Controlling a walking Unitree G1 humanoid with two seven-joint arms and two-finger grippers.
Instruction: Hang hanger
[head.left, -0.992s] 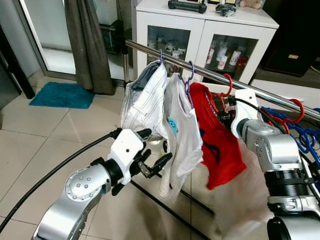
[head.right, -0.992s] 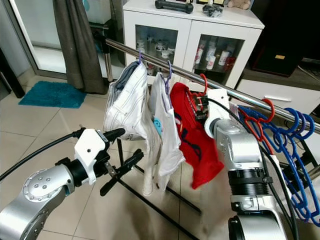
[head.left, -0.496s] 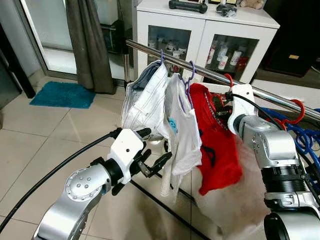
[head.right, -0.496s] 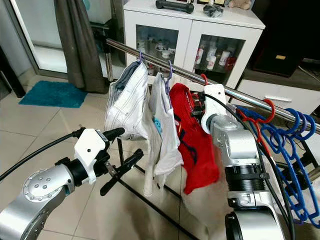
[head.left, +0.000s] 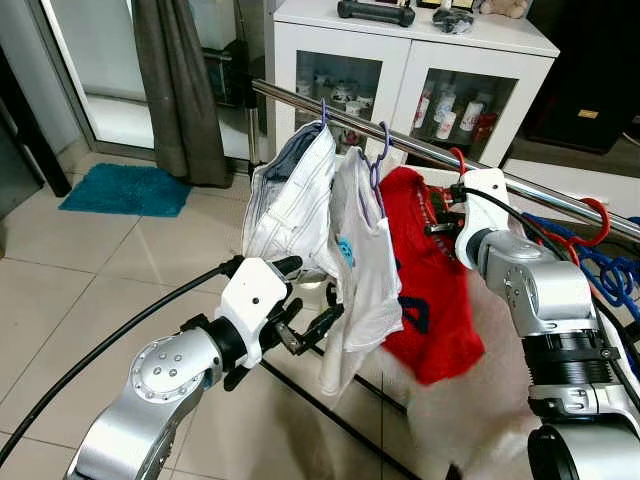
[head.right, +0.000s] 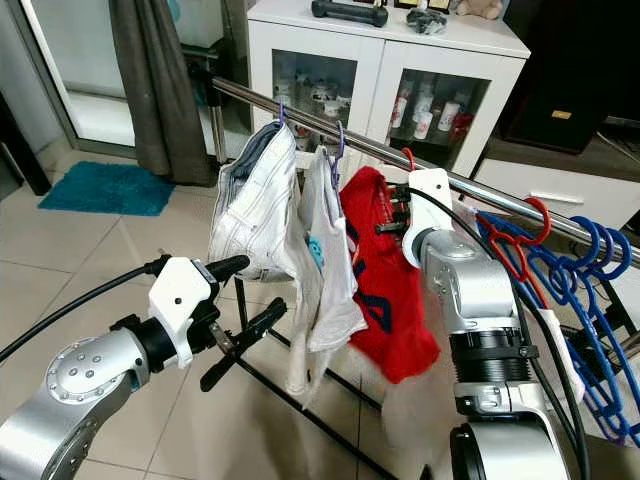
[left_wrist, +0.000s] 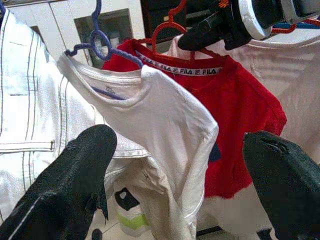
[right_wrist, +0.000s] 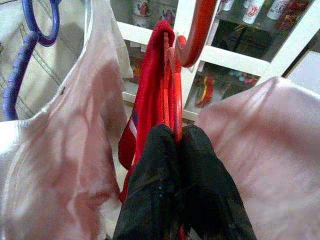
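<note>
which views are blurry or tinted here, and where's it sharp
Left eye view: sharp on the red shirt, smeared pale patch at its lower right. Right wrist view: pinkish cast on the white fabric, right gripper soft. Left wrist view: left gripper's fingers dark and blurred.

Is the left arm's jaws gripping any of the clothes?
No, the left gripper hangs open in front of the white shirt, touching no garment.

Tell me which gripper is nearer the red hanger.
Right. The right gripper is shut on the red hanger at the rail; the left gripper hangs open, low, beside the white shirt.
</note>
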